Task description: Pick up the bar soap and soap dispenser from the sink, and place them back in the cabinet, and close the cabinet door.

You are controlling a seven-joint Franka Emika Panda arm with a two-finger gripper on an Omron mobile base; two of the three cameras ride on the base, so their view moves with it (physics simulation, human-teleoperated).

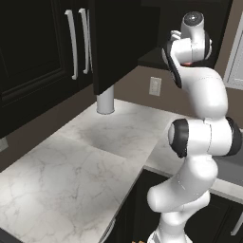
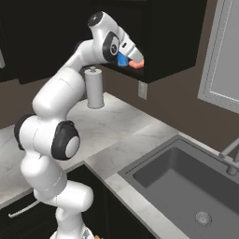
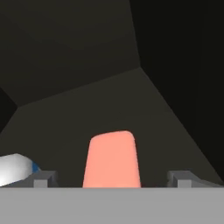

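Counting one bar soap (image 3: 112,159), one soap dispenser (image 3: 17,167)

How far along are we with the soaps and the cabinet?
Both soaps are out of the sink. The dispenser and the bar soap are up at the cabinet shelf. The gripper is open astride the bar, which seems just released. Left: back the arm out and shut the open cabinet door.

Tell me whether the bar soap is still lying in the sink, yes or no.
No: in the right base view the sink basin is bare, and the bar soap sits up at the cabinet shelf edge.
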